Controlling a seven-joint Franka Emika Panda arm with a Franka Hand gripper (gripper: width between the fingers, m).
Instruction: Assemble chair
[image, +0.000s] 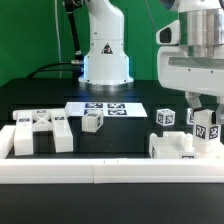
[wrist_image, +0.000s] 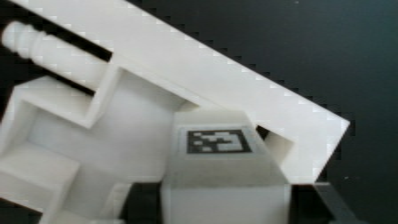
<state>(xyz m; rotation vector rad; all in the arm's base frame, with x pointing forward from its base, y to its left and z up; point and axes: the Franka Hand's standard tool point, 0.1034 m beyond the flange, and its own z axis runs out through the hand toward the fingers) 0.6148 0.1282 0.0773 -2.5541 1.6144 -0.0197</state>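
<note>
In the exterior view my gripper (image: 207, 122) hangs at the right and is shut on a small white tagged chair post (image: 208, 130). It holds the post on a flat white chair part (image: 178, 147) near the front rail. In the wrist view the held post (wrist_image: 221, 150) fills the gap between my dark fingers (wrist_image: 153, 196), its square tag facing the camera. Beyond it lies the large white chair part (wrist_image: 143, 80), with a ribbed peg (wrist_image: 36, 44) at one end. A chunky white seat piece (image: 40, 131) rests at the exterior view's left.
A long low white border rail (image: 110, 176) runs along the front. The marker board (image: 103, 108) lies mid-table before the robot base (image: 105, 60). Three loose tagged blocks stand on the black table, one (image: 93, 121) near the middle and two (image: 166, 117) at the right.
</note>
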